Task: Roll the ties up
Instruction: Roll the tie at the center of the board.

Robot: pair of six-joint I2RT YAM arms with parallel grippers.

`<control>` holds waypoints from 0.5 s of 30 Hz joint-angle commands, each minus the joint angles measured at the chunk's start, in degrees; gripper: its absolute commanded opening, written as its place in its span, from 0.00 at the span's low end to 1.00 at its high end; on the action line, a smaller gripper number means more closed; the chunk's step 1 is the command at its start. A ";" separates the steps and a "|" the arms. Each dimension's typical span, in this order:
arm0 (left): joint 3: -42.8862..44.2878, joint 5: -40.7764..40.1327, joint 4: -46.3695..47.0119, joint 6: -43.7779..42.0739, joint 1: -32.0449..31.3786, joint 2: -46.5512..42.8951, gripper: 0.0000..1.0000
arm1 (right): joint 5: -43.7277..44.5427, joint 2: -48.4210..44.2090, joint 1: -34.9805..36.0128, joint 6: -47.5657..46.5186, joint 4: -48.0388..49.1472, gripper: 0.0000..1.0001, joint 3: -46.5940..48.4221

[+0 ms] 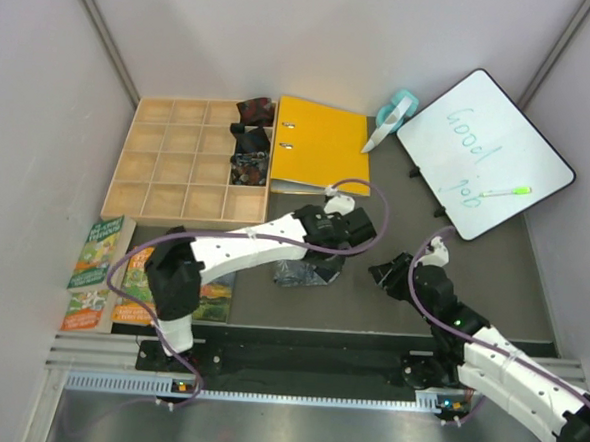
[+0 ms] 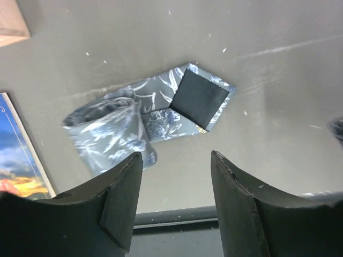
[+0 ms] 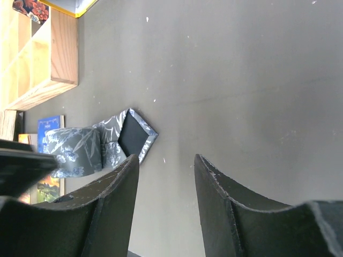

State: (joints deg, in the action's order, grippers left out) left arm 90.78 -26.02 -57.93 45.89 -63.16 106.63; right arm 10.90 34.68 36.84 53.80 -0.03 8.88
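Woven cloth tie (image 2: 115,126), silky sheen, leaf pattern; tip lining dark, matt. Matt grey bench (image 2: 268,64), smooth, white specks, faint scuffs. Pale bare-wood tray (image 1: 178,169). Matt black plastic left tool (image 2: 176,163), edges chipped. Glossy whiteboard (image 1: 480,152).

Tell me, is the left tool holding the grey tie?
No, the left tool is open and empty, and the grey tie lies beyond it.

The silvery grey-blue tie (image 2: 107,131) bears a pale leafy pattern, and its tip lining is black.
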 commanded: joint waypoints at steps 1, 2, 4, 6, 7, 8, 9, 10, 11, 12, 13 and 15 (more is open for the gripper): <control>-5.78 2.11 2.82 -0.97 3.38 -9.41 0.59 | 0.18 0.39 -0.45 -0.45 3.11 0.46 0.61; -7.45 2.64 4.04 -1.06 4.17 -10.81 0.59 | -0.78 0.57 -0.45 -0.97 3.63 0.46 0.69; -12.89 3.86 5.28 -1.24 7.06 -15.64 0.59 | -2.62 1.09 -0.54 -3.07 6.69 0.44 0.61; -18.50 5.01 7.56 -1.76 9.09 -21.16 0.59 | -5.61 2.23 -0.54 -4.57 8.90 0.43 0.61; -20.19 6.15 8.18 -2.46 11.19 -22.94 0.59 | -8.32 2.76 -0.45 -5.37 11.61 0.44 0.61; -23.25 6.85 9.58 -2.91 12.17 -24.78 0.59 | -10.09 3.37 -0.45 -6.07 13.37 0.44 0.78; -24.59 7.38 10.03 -3.78 13.05 -28.02 0.59 | -12.11 5.38 -0.45 -6.42 14.18 0.44 1.31; -25.91 8.00 10.64 -4.14 14.62 -29.62 0.59 | -15.17 6.53 -0.45 -6.43 14.27 0.43 2.44; -26.96 8.53 11.08 -4.49 15.34 -31.12 0.59 | -16.94 8.02 -0.45 -6.51 13.40 0.42 5.24; -28.98 9.14 12.30 -5.19 16.13 -33.65 0.58 | -18.70 10.91 -0.37 -6.34 12.87 0.42 7.01; -29.95 10.71 13.01 -5.46 17.61 -34.81 0.58 | -21.85 12.94 -0.37 -6.17 11.91 0.42 8.85; -32.77 12.48 15.20 -5.90 19.29 -37.79 0.59 | -24.42 16.72 0.07 -6.16 8.40 0.41 15.17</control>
State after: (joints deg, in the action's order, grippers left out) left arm 61.56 -18.24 -49.65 42.30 -46.48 74.85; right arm -3.77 46.04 36.84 49.10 7.66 13.39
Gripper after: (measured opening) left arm 0.586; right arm 0.420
